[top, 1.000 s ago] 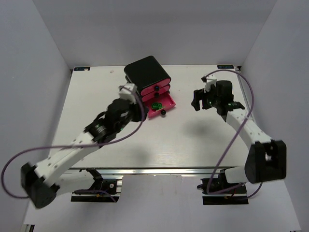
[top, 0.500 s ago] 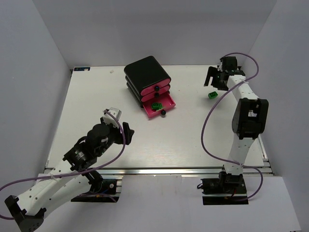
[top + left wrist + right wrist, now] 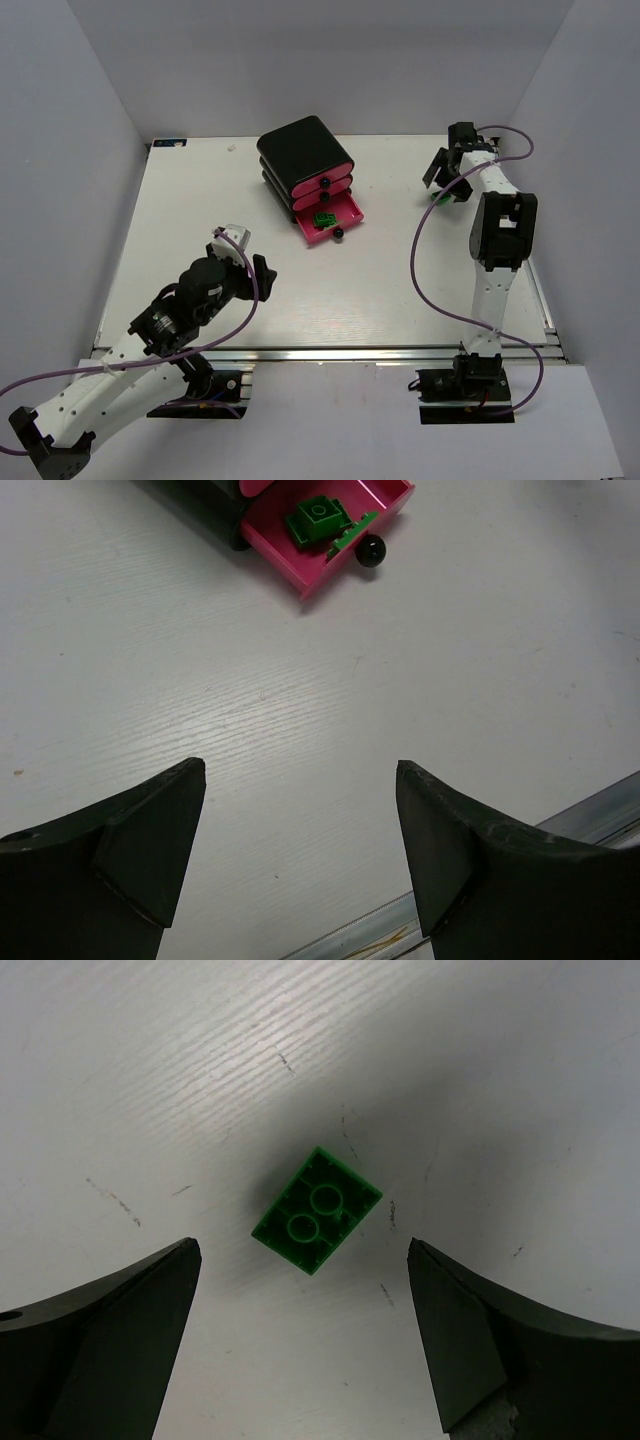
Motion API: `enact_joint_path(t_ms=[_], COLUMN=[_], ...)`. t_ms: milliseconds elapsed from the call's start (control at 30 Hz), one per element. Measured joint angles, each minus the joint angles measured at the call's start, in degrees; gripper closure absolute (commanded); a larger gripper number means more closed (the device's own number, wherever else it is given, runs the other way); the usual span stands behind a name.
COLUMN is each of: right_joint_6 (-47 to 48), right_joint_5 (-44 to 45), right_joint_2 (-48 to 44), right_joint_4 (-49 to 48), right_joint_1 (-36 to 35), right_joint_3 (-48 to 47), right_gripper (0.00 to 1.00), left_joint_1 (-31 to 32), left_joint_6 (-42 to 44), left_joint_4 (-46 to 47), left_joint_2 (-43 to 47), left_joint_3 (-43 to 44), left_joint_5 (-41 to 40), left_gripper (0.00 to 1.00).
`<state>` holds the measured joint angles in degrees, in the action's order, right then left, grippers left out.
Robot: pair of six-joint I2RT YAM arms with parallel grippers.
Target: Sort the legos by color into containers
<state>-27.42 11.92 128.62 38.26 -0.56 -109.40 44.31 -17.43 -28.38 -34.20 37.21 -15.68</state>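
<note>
A black cabinet (image 3: 303, 148) holds three pink drawers. The bottom drawer (image 3: 345, 214) is pulled out, with green legos (image 3: 324, 218) in it. In the left wrist view the drawer (image 3: 290, 572) holds a green lego (image 3: 317, 518) beside its black knob (image 3: 371, 550). My left gripper (image 3: 262, 274) is open and empty over bare table, well short of the drawer (image 3: 300, 770). My right gripper (image 3: 440, 180) is open at the far right, right above a loose green lego (image 3: 318, 1210) that lies studs down, just ahead of its fingertips (image 3: 302, 1247). No red or yellow legos show.
The two upper drawers (image 3: 322, 178) are shut. White walls close in the table (image 3: 400, 270) at the back and both sides. A metal rail (image 3: 330, 352) runs along the near edge. The right arm's purple cable (image 3: 425, 250) loops over the right part of the table.
My left arm has pulled back from the drawer toward the near edge. My right arm has swung to the far right and now sits closer over the green lego.
</note>
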Motion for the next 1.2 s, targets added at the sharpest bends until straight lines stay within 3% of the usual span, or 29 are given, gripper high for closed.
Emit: enact_joint_path(t_ms=[300, 467, 600, 700, 767, 833, 1033, 1200], right_joint_6=[-2.67, -3.3, -3.78, -4.04, -3.82, -3.48, 0.61, 10.43], right_joint_5=[1.03, 1.22, 0.28, -1.01, -2.08, -3.58, -8.92, -18.29], right_joint_2=[5.86, 6.82, 6.82, 6.82, 6.82, 6.75, 0.92, -11.47], right_joint_4=[2.05, 2.1, 1.92, 1.73, 1.38, 0.31, -5.75, -12.26], right_joint_1=[0.09, 1.09, 2.27, 2.91, 3.39, 3.76, 4.24, 2.64], right_joint_3=[-4.52, -5.35, -5.35, -5.33, -5.14, -4.52, 5.57, 21.88], right_gripper=[0.12, 0.24, 0.46, 0.73, 0.81, 0.98, 1.0, 1.0], left_joint_1=[0.0, 0.0, 0.0, 0.0, 0.0, 0.0, 0.0, 0.0], left_joint_6=[-0.11, -0.17, -0.2, -0.2, -0.2, -0.2, -0.22, -0.31], left_joint_4=[-0.13, -0.11, -0.13, -0.13, -0.13, -0.13, -0.42, -0.55], left_joint_2=[2.38, 2.99, 2.91, 2.89, 2.86, 2.86, 2.91, 3.41], left_joint_3=[0.0, 0.0, 0.0, 0.0, 0.0, 0.0, 0.0, 0.0], left_joint_5=[0.04, 0.02, 0.04, 0.04, 0.04, 0.04, 0.0, -0.02], left_gripper=[0.13, 0.13, 0.13, 0.12, 0.12, 0.12, 0.12, 0.12])
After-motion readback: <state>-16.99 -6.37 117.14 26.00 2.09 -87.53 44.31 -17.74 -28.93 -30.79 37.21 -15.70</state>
